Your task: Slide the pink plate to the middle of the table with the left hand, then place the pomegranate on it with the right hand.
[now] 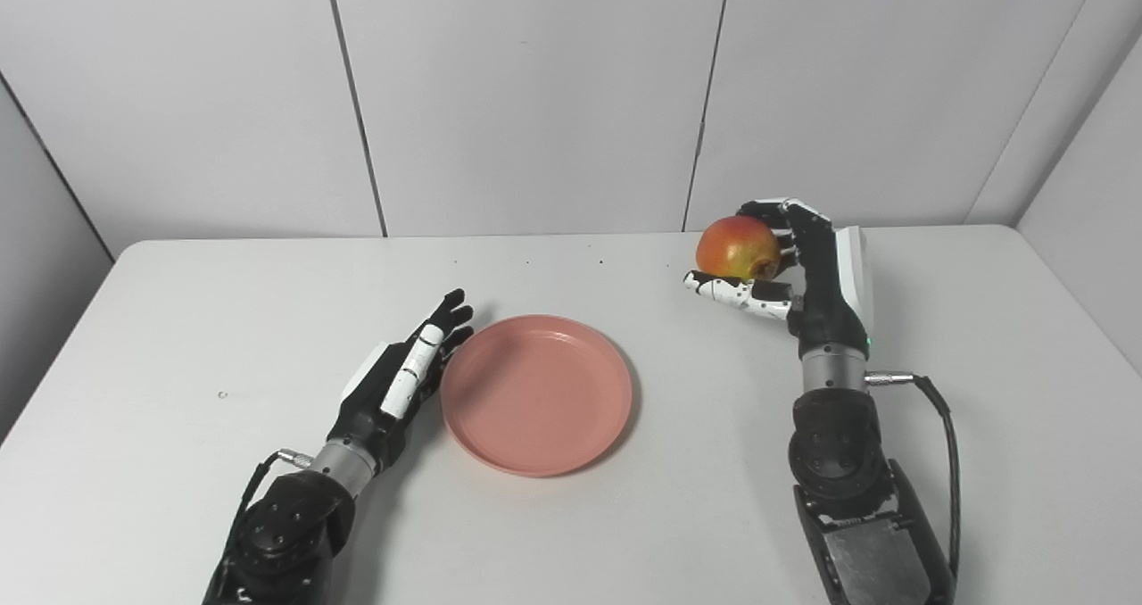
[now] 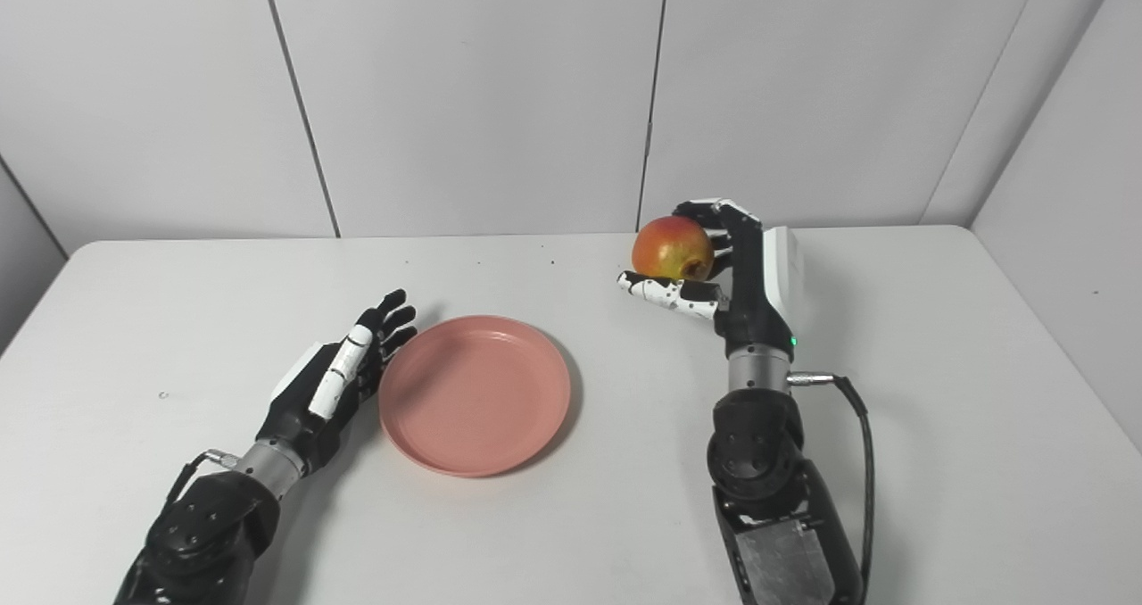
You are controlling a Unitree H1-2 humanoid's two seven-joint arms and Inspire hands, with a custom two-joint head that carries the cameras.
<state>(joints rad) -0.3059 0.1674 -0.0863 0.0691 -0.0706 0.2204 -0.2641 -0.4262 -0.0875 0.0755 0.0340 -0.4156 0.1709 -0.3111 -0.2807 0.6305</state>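
Round pink plastic plate (image 1: 536,394) sitting near mid-table on the white table (image 1: 178,498), so slide step looks done or nearly. Left hand (image 1: 401,377) flat beside plate's left rim, fingers (image 1: 443,322) straight and spread slightly, gripping nothing; touching the rim or just off it, cannot tell. Right hand (image 1: 794,261) raised, fingers clamped on red-yellow round pomegranate (image 1: 737,247), up and right of plate, well apart. Step in hand: carry. Next: swing leftward over plate centre, lower, release gently to prevent rolling.

Two head cameras side by side, angled down — same table (image 1: 178,319)
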